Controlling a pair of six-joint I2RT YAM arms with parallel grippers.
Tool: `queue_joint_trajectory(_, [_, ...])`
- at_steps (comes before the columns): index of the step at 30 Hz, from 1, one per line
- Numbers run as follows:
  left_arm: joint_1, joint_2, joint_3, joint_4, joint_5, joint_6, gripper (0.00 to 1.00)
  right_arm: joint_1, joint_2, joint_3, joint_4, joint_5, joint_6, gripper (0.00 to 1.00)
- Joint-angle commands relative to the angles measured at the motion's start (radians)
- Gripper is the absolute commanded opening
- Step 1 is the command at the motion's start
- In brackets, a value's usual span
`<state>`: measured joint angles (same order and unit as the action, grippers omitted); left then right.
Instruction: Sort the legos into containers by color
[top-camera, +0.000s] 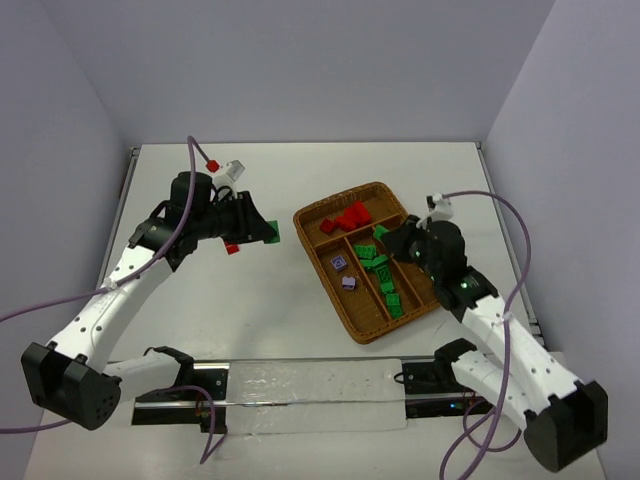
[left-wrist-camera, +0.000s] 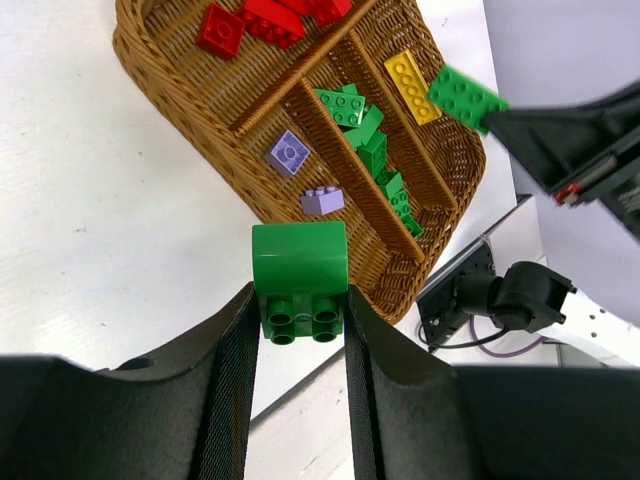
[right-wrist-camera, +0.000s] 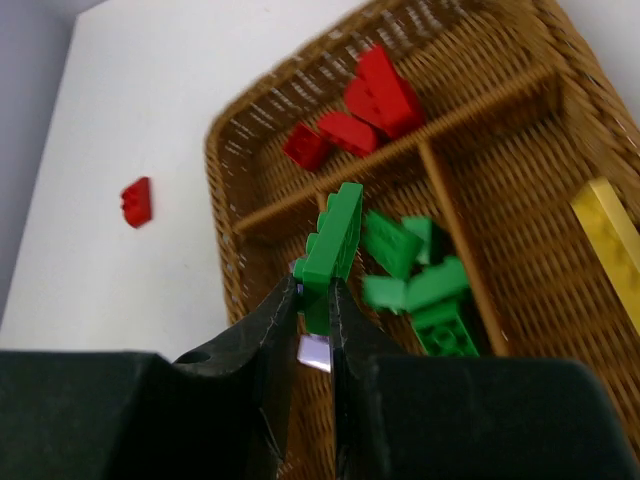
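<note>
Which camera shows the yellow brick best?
Left wrist view: the yellow brick lies whole in the tray. The right wrist view cuts it off at the frame edge; the top view shows none of it.

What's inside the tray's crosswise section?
Only red legos, several clumped together in the wicker tray. They overlap, so the count and anything beneath the clump are hidden.

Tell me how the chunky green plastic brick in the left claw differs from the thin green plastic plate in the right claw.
The left gripper's green brick is thick with a rounded end; the right gripper's green plate is thin and flat. The brick hangs beside the brown wicker tray, the plate above it. Both are green and gripped.
</note>
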<state>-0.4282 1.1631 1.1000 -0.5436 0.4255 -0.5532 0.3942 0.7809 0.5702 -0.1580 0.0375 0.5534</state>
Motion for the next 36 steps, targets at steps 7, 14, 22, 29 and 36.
queue_joint_trajectory(7, [-0.053,0.062,0.060,0.107,-0.053,-0.087,0.00,-0.011,-0.207,-0.174,-0.163,0.011,0.072,0.00])
queue_joint_trajectory(14, [-0.115,0.107,0.083,0.139,-0.148,-0.154,0.00,-0.012,-0.161,-0.197,-0.149,-0.022,0.106,0.13])
queue_joint_trajectory(22, [-0.132,0.142,0.103,0.139,-0.156,-0.162,0.00,-0.011,-0.201,-0.208,-0.161,-0.018,0.114,0.65])
queue_joint_trajectory(29, [-0.153,0.219,0.140,0.146,-0.166,-0.166,0.00,-0.011,-0.204,-0.144,-0.199,0.029,0.081,0.70])
queue_joint_trajectory(36, [-0.196,0.364,0.278,0.116,-0.206,-0.156,0.00,-0.009,-0.173,-0.020,-0.259,0.134,0.000,0.71])
